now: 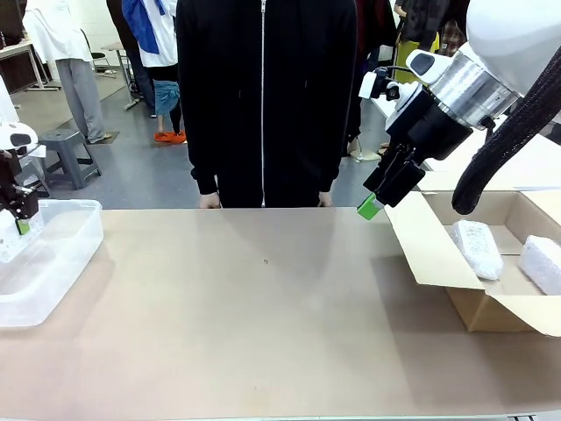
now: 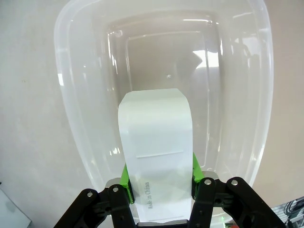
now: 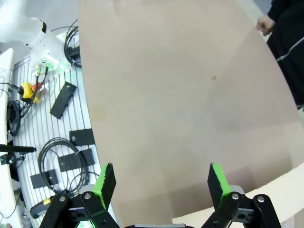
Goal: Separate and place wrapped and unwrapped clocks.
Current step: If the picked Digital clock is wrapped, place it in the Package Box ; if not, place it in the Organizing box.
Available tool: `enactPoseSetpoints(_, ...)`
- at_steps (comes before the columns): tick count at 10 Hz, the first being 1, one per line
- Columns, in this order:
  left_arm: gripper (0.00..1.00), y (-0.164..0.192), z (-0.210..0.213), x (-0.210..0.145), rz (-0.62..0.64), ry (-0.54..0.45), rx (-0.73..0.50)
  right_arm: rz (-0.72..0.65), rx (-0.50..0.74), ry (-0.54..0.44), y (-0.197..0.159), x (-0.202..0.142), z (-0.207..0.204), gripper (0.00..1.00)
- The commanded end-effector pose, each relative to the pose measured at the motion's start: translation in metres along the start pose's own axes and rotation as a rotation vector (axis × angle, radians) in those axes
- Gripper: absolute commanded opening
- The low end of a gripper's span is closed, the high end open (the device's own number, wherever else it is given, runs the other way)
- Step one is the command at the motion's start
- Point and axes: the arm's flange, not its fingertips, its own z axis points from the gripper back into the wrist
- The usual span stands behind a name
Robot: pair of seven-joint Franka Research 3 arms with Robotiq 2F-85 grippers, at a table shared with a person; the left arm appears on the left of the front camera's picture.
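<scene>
Firmly clamped between left fingers: bare clock

Your front camera sits on the robot's side of the counter, looking across it at the person standing at the far edge. Your left wrist camera looks straight down, close above the clear plastic bin, which the front view has at its left edge. Your right wrist camera hangs higher, looking down over the bare counter and the person's hand at its edge.
</scene>
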Motion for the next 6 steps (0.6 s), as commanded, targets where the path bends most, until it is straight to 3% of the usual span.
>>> enactPoseSetpoints(1,0.51,-0.001,-0.007,0.0,-0.01,-0.044,-0.037,-0.017,0.01,0.001,0.0,0.003,0.0,1.0)
enactPoseSetpoints(3,0.51,0.002,-0.011,0.001,0.01,-0.052,-0.047,-0.017,0.01,0.001,0.0,0.003,0.0,1.0)
enactPoseSetpoints(5,0.51,-0.003,-0.017,0.004,-0.051,-0.049,-0.067,-0.017,0.01,0.001,0.0,0.003,0.0,1.0)
enactPoseSetpoints(6,1.0,-0.005,-0.019,0.006,-0.051,-0.045,-0.059,-0.017,0.01,0.001,0.0,0.003,0.0,1.0)
